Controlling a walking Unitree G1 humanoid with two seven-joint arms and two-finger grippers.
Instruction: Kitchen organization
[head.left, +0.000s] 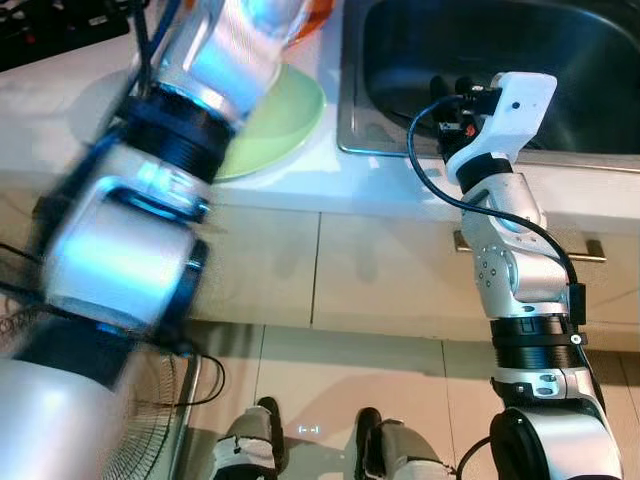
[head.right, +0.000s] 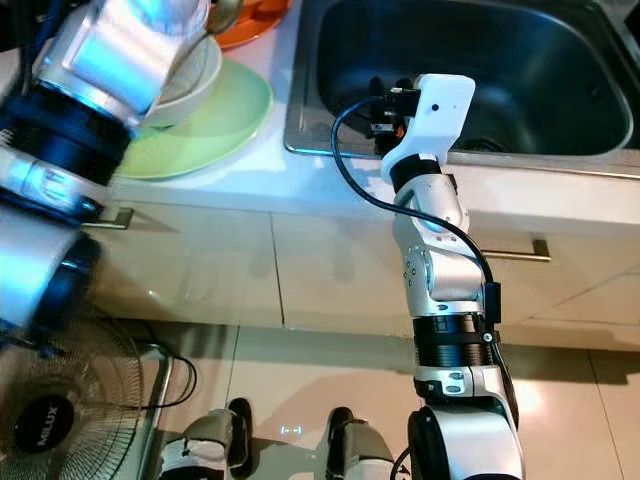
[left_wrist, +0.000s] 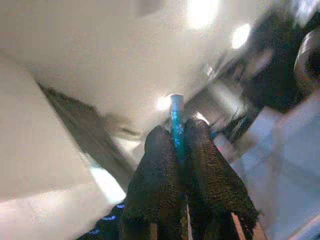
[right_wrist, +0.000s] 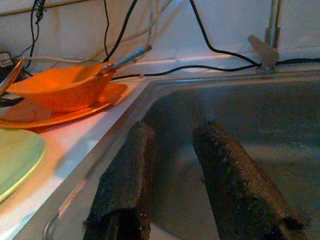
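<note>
L claw (left_wrist: 176, 145) is clenched on a thin blue stick (left_wrist: 176, 120) w/ small pale flower marks; the stick pokes up past the fingertips, what it belongs to can't be told. Wrist view there is blurred, pale surfaces behind. From the head the L arm (head.right: 95, 90) is a blur, raised over the table (head.right: 250, 175) above the dishes.

R claw (right_wrist: 175, 165) is released, both fingers (right_wrist: 125, 180) well apart w/ nothing between, hanging just inside the near-left corner of the steel sink (head.right: 560, 60). R arm (head.right: 435, 250) reaches up from below, wrist at the sink's front rim.

On the table L of the sink: green plate (head.right: 215, 125) near the front edge, a pale bowl (head.right: 195, 75) resting on it, partly behind the L arm. Behind those, an orange plate (right_wrist: 60, 112) w/ an orange bowl (right_wrist: 60, 87) on it; a utensil w/ grey handle (right_wrist: 130, 57) leans out of the orange bowl. Black cables (right_wrist: 200, 30) run along the wall behind; tap base (right_wrist: 267, 47) at the sink's back rim.

Below: cabinet fronts (head.right: 300, 270) w/ bar handles, tiled floor, a fan (head.right: 60, 400) at the robot's L, robot feet (head.right: 215, 440) at the bottom.
</note>
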